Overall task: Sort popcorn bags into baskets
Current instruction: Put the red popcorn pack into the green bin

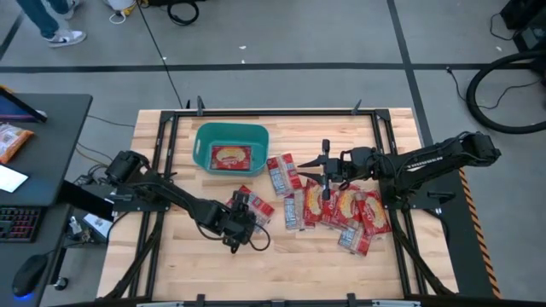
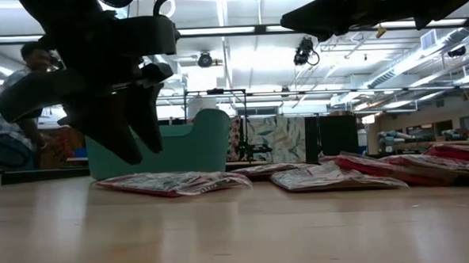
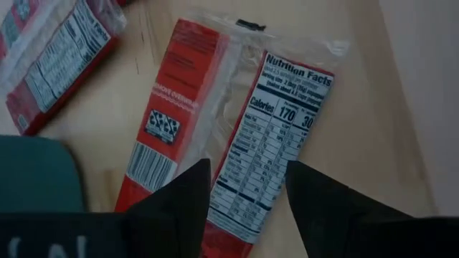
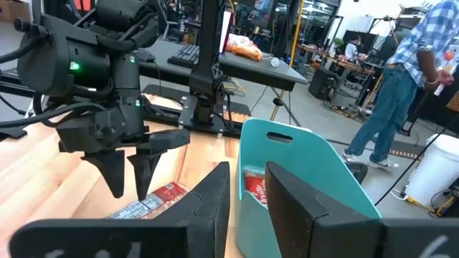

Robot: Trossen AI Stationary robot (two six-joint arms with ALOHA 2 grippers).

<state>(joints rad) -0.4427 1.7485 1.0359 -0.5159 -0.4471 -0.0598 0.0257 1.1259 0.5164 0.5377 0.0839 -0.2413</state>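
Note:
A teal basket [image 1: 205, 136] [image 2: 191, 141] stands at the table's far middle, with one red popcorn bag [image 1: 229, 156] lying flat in it. Several more bags [image 1: 341, 209] [image 2: 363, 173] lie flat and overlapping to its right. One bag [image 1: 258, 205] [image 3: 272, 122] [image 2: 173, 182] lies apart, print side up. My left gripper [image 1: 243, 215] [image 2: 140, 155] [image 3: 247, 179] hovers just above this bag, fingers pointing down, open, one on either side of its nutrition panel. My right gripper [image 1: 324, 166] [image 4: 247, 186] hangs open above the bags, facing the basket [image 4: 315, 172].
Black rails [image 1: 166, 145] frame the wooden table on its left, right and far sides. Bare wood [image 1: 299, 264] runs along the near edge. An orange packet [image 1: 13, 141] lies on a dark desk off the table's left. A person [image 4: 409, 86] stands in the room beyond.

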